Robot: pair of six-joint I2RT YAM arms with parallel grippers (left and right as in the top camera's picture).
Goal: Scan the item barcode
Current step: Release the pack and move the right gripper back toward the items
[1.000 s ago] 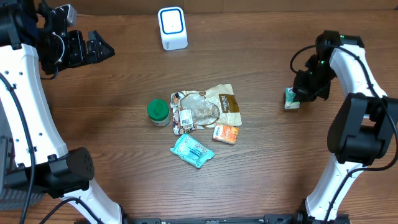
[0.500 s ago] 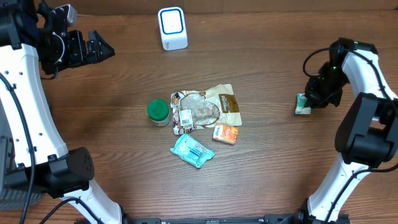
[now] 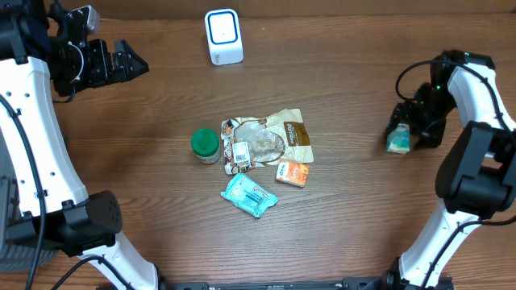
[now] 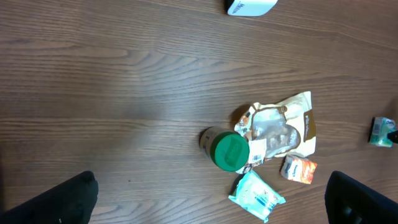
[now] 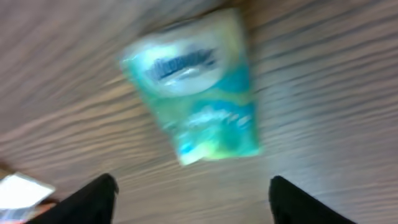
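Observation:
A small teal packet [image 3: 397, 142] lies on the table at the far right. My right gripper [image 3: 408, 129] hangs just over it, open, with nothing between its fingers. In the blurred right wrist view the packet [image 5: 199, 87] lies ahead of the right gripper [image 5: 193, 196], clear of both dark fingertips. The white scanner with a blue outline [image 3: 223, 36] stands at the back centre, far from the packet. My left gripper [image 3: 137, 63] is raised at the back left and wide open. The left gripper [image 4: 211, 199] looks down on the mid-table pile in its own view.
A pile sits mid-table: a green-lidded jar [image 3: 205, 145], a clear and brown snack bag [image 3: 270, 138], an orange packet [image 3: 292, 173] and a teal wipes pack [image 3: 250, 195]. The left wrist view shows the jar [image 4: 230, 151] and the small packet [image 4: 380, 132].
My right gripper carried the teal packet to the right, then opened and let it go; the packet now lies on the table. The left arm has not moved.

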